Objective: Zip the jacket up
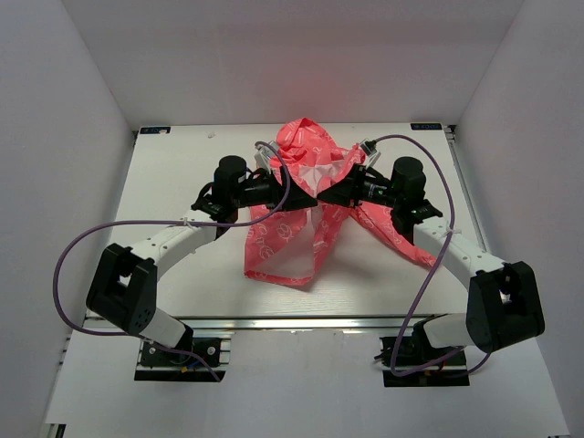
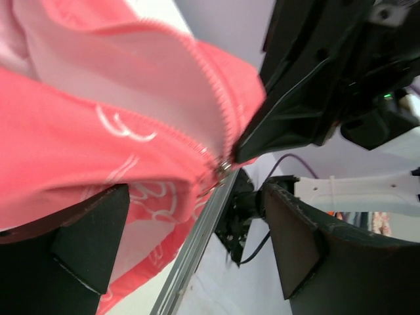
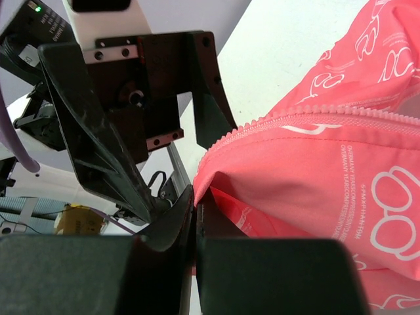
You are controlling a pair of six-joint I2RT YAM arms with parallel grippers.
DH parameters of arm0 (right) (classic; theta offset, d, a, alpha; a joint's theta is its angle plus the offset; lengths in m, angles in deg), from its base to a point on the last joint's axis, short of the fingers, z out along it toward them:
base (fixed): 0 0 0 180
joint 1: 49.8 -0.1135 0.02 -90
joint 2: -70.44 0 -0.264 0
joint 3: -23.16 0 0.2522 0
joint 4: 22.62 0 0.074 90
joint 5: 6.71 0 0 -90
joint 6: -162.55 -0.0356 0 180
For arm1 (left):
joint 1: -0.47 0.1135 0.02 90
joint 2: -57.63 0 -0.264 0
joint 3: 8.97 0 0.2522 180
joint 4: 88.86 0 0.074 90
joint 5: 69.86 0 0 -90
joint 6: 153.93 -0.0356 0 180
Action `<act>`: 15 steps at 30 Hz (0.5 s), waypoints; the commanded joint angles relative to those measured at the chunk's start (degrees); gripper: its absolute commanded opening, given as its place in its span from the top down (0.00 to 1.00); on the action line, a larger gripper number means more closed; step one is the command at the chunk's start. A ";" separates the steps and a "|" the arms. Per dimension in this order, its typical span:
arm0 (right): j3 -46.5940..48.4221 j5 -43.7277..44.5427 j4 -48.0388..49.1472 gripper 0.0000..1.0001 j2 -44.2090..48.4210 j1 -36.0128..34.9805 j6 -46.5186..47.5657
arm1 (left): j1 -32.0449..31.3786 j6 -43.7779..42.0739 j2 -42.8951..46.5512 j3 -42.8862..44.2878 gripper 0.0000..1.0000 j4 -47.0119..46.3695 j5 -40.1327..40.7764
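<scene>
Left of centre in the top view, the left gripper [image 1: 297,196] is seen spread wide, its fingers [image 2: 85,243] set apart on either side of the coral fabric, with nothing clamped. At mid-frame the jacket [image 1: 290,239] is held up in a bunch, its lower part draped on the white table [image 1: 182,164]. Right of centre, the right gripper [image 1: 330,194] is pressed together, and the jacket is pinched beside the zipper [image 2: 220,111].
</scene>
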 commanded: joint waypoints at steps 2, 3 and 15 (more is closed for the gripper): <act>0.73 -1.00 0.96 1.00 1.47 -0.05 0.74 | 0.49 3.96 -1.12 -0.22 0.15 -11.01 -3.21; 0.82 -1.00 0.96 1.00 1.21 -0.05 0.74 | 0.49 4.67 -1.90 -0.22 0.24 -12.78 -4.35; 1.44 1.11 0.87 1.00 0.68 -0.05 0.48 | 0.49 6.43 -4.37 0.75 0.79 -18.33 -8.49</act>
